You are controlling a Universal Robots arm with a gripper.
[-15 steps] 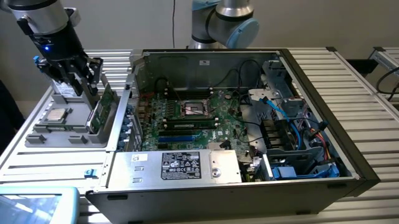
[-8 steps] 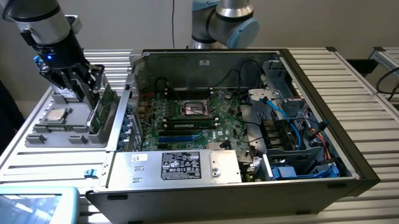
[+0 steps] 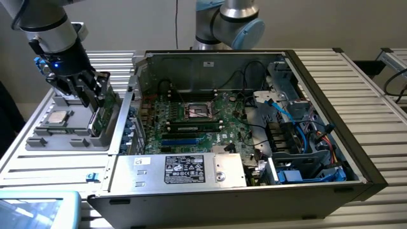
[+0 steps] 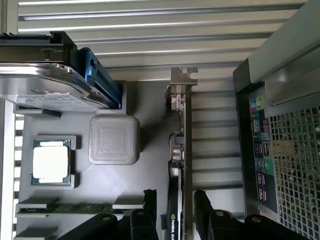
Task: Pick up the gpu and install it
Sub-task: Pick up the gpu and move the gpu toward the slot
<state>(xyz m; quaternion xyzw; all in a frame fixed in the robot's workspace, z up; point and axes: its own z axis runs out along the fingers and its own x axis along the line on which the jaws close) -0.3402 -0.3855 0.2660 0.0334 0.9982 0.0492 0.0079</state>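
Note:
The gpu [image 4: 181,130] stands on edge in a slot of the grey parts tray [image 4: 150,115]. It is a thin green card with its silver end bracket [image 4: 182,80] at one end and a black block on one face. My gripper [image 4: 175,200] is open and straddles the card, one black finger [image 4: 150,200] on each face with small gaps. In the exterior view the gripper [image 3: 89,93] hangs over the gpu [image 3: 100,117] at the exterior view's left, beside the open computer case [image 3: 318,95].
The tray [image 3: 64,138] also carries a silver hard drive [image 4: 45,85], a processor chip [image 4: 50,161], a memory stick [image 4: 65,207] and a square grey block [image 4: 114,140]. The case's rear panel [image 4: 280,150] stands close beside the gpu. The motherboard [image 3: 190,114] lies inside the case.

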